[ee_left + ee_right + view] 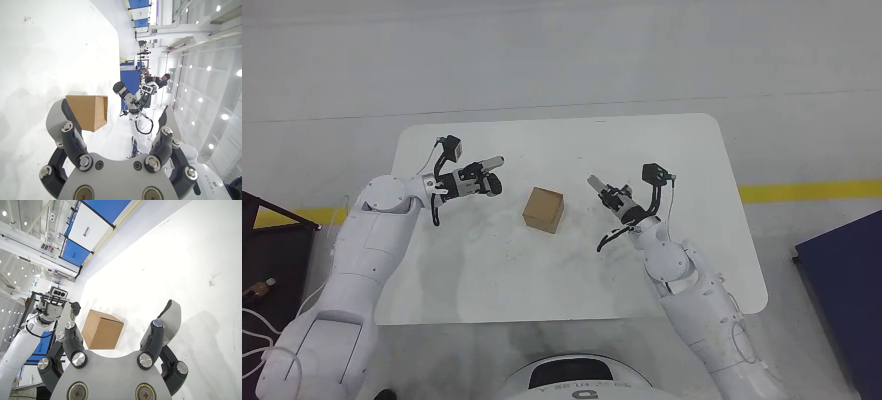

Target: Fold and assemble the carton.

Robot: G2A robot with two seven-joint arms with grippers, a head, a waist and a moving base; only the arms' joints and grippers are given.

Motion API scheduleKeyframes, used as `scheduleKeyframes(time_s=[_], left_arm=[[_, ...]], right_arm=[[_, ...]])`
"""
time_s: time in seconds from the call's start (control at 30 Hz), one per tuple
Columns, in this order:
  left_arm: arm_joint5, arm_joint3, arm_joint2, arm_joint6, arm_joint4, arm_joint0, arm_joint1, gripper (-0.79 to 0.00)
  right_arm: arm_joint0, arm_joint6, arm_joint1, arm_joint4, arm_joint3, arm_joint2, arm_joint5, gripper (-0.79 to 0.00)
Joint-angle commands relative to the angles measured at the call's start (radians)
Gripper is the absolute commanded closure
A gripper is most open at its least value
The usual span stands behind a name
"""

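Note:
A small brown carton (543,209) stands as a closed box near the middle of the white table (682,150). My left gripper (492,172) hovers to its left, open and empty, a short gap away. To the carton's right, also apart from it, my right gripper (598,188) is open and holds nothing. In the left wrist view the carton (88,111) lies just past the open gripper (115,109), with the other arm's gripper (121,90) beyond. From the right wrist, the carton (103,330) sits between and beyond the spread fingers (171,311).
The table's front edge (572,318) runs close to my body. A dark frame (267,235) stands off the table's left side, and a blue panel (842,290) off its right. A yellow floor line (812,190) passes behind.

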Motion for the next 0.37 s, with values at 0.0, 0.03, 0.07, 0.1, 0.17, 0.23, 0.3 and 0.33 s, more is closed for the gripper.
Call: scheduleKeyframes(time_s=[0.0,0.03,0.07,0.1,0.17,0.23,0.3,0.33], left_arm=[[0.000,0.000,0.000,0.000,0.000,0.000,0.000,-0.785],[0.000,0.000,0.000,0.000,0.000,0.000,0.000,-0.784],[0.000,0.000,0.000,0.000,0.000,0.000,0.000,-0.785],[0.000,0.000,0.000,0.000,0.000,0.000,0.000,-0.784],[0.000,0.000,0.000,0.000,0.000,0.000,0.000,-0.785],[0.000,0.000,0.000,0.000,0.000,0.000,0.000,-0.784],[0.000,0.000,0.000,0.000,0.000,0.000,0.000,-0.784],[0.000,0.000,0.000,0.000,0.000,0.000,0.000,-0.785]], right_arm=[[0.000,0.000,0.000,0.000,0.000,0.000,0.000,-0.779],[0.000,0.000,0.000,0.000,0.000,0.000,0.000,-0.784],[0.000,0.000,0.000,0.000,0.000,0.000,0.000,-0.785],[0.000,0.000,0.000,0.000,0.000,0.000,0.000,-0.785],[0.000,0.000,0.000,0.000,0.000,0.000,0.000,-0.785],[0.000,0.000,0.000,0.000,0.000,0.000,0.000,-0.785],[0.000,0.000,0.000,0.000,0.000,0.000,0.000,-0.785],[0.000,0.000,0.000,0.000,0.000,0.000,0.000,-0.785]])
